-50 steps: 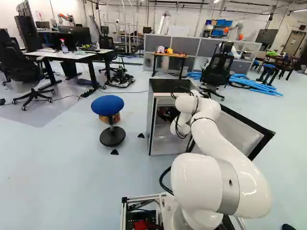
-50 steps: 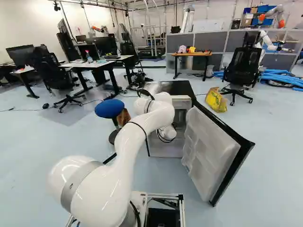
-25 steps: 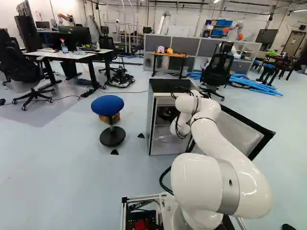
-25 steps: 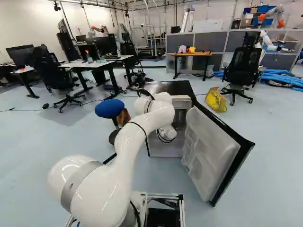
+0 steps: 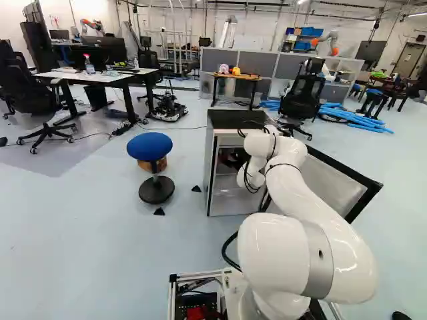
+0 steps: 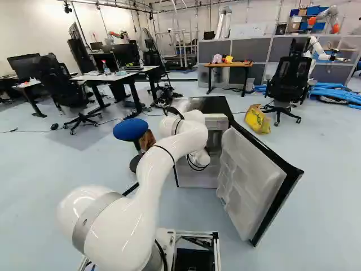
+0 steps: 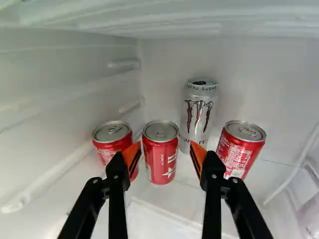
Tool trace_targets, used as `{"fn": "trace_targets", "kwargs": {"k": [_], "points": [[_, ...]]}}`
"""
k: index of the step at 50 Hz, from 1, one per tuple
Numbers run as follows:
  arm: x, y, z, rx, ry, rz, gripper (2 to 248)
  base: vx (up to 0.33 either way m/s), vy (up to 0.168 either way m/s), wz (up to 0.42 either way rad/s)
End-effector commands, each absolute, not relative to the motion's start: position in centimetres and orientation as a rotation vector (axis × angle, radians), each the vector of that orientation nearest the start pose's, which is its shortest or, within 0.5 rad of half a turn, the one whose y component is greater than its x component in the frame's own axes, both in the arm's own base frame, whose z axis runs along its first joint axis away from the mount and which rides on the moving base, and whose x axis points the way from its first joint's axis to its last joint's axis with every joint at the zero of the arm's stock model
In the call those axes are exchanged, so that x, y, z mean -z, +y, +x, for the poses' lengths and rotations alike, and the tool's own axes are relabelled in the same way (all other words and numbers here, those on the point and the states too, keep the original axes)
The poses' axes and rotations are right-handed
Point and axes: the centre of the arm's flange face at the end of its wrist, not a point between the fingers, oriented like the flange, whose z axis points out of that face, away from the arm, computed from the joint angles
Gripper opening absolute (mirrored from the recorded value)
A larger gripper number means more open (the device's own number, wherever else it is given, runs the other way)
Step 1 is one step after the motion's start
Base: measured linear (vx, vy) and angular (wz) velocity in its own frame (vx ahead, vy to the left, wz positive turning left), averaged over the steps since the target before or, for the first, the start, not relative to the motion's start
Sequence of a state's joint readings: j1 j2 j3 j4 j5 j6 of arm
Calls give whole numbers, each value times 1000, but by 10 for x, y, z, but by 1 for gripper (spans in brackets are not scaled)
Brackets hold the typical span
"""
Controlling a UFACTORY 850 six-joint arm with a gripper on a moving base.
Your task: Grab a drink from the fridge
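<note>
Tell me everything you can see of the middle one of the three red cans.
The middle red can stands upright inside the fridge. It looks like metal: a glossy red body with white lettering and a star, and a silvery lid with its tab, apparently unopened. The gripper is open, one finger towards each side of it in the wrist view; whether either touches it, I cannot tell. The tall silver can stands farther back.

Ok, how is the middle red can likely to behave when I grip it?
The middle red can stands upright and looks stubby, so it should resist tipping. Its smooth, round metal side may slip against the orange pads, and could roll if toppled.
</note>
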State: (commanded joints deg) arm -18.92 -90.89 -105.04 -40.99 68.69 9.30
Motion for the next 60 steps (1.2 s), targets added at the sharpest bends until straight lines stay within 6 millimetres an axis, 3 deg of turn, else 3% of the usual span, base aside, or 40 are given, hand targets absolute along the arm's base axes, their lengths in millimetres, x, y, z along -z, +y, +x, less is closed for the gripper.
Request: {"fn": "trace_targets", "kwargs": {"k": [60], "points": [[49,-172,701,1888,-413,-2201,154,0,0,0]]}}
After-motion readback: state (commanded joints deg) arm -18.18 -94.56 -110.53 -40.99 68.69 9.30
